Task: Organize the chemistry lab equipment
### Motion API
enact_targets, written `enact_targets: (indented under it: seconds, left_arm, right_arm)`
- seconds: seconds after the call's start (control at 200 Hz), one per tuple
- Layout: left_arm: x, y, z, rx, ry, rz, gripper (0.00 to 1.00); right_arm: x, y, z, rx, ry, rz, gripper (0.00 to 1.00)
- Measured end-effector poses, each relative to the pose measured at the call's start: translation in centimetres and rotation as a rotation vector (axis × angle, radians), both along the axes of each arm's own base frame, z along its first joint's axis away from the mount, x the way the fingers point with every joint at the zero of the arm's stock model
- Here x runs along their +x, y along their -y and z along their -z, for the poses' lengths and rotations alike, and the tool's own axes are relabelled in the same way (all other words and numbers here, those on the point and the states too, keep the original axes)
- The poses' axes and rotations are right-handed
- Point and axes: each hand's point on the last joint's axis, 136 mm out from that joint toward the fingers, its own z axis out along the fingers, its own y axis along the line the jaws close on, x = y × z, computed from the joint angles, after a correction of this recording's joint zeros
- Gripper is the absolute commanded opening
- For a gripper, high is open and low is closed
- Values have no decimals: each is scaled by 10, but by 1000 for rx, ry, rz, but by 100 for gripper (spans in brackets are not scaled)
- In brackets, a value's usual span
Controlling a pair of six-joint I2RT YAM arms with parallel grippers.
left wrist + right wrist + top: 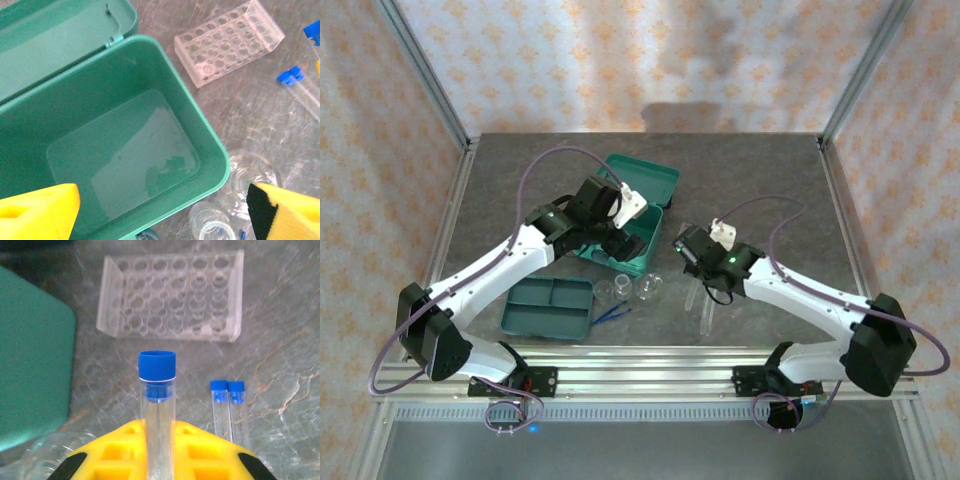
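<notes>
One tube in grip: right claw (158, 440) clenched on a blue-capped test tube (158, 405), cap pointing out past the fingertips.
Grip risk: smooth glass between hard pads; it may slide or tilt in transit.
Two loose tubes (227, 410): lying side by side just right of the claw; a low sweep could roll them.
Rack (170, 295): farther ahead, light and unanchored; a tip missing its hole could shove it.
Left claw (162, 212): spread wide, holding nothing, above the open teal case (115, 150); glass vessels (250, 175) near its right finger, knock hazard.
</notes>
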Motion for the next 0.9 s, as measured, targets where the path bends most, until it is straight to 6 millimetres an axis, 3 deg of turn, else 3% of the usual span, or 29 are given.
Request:
enact_targets:
  seconds: [0.2, 0.41, 0.741, 0.901]
  left_arm:
    - [-6, 20, -16, -104, -41, 58, 89]
    - [-22, 37, -15, -207, -166, 119, 87]
    - [-27, 37, -24, -379, -321, 120, 83]
    - [-32, 42, -31, -444, -372, 142, 83]
  right_arm:
    - [15, 9, -36, 21, 121, 56, 13]
    - [33, 3, -68, 64, 224, 93, 10]
    - [59, -19, -114, 181, 357, 114, 12]
    - [69, -30, -121, 209, 376, 112, 12]
